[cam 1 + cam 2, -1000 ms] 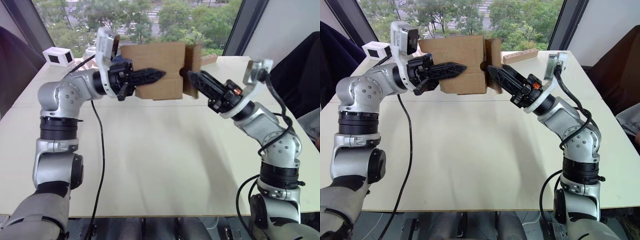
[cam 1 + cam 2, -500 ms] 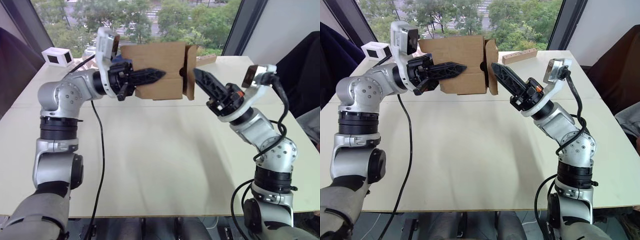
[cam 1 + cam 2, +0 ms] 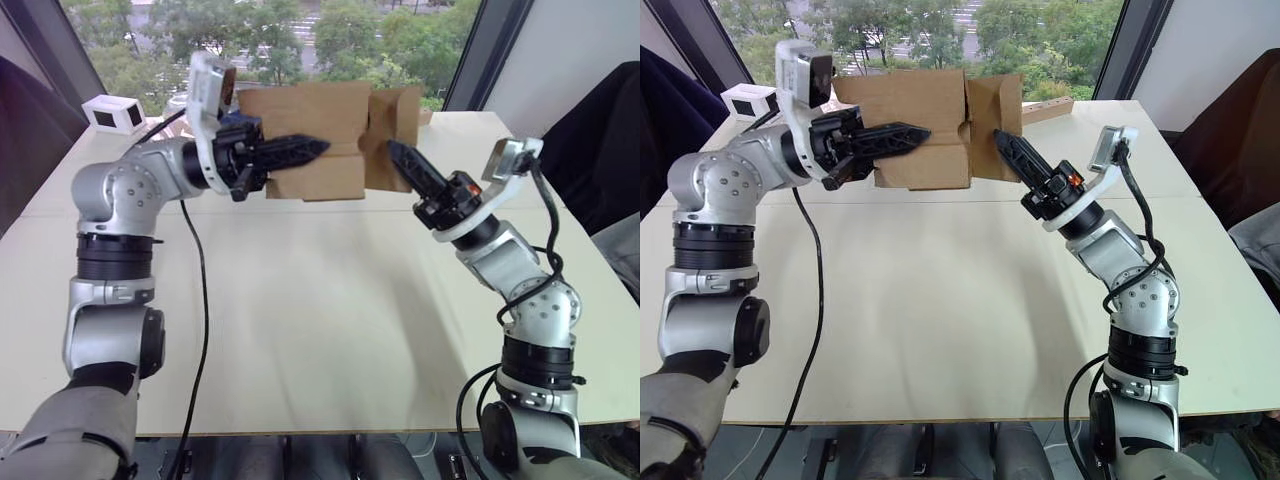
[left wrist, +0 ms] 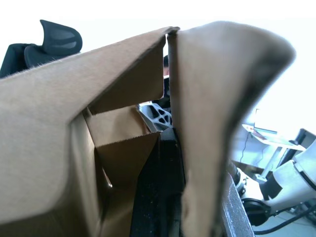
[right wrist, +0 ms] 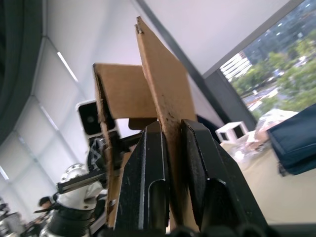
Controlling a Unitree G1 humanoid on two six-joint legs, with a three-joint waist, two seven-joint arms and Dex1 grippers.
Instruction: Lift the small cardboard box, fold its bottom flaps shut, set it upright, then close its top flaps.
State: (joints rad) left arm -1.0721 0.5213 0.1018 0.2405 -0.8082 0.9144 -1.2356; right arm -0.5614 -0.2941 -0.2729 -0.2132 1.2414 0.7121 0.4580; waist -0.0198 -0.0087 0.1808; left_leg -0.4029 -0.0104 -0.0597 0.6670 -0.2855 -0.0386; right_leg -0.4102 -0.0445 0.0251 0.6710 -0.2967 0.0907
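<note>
plain brown cardboard box [image 3: 920,125]; black jaws; pale cream table [image 3: 940,300].

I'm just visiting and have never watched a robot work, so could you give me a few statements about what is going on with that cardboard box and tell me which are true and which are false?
1. The small cardboard box is held up off the table. True.
2. The right gripper has a box flap between its fingers. True.
3. The left gripper hangs free, away from the box. False: it grips the box by the side facing the camera.
4. The flap at the right gripper is folded flat shut. False: it stands out from the box's end.
5. A small white box sits on the table's far left corner. True.
</note>
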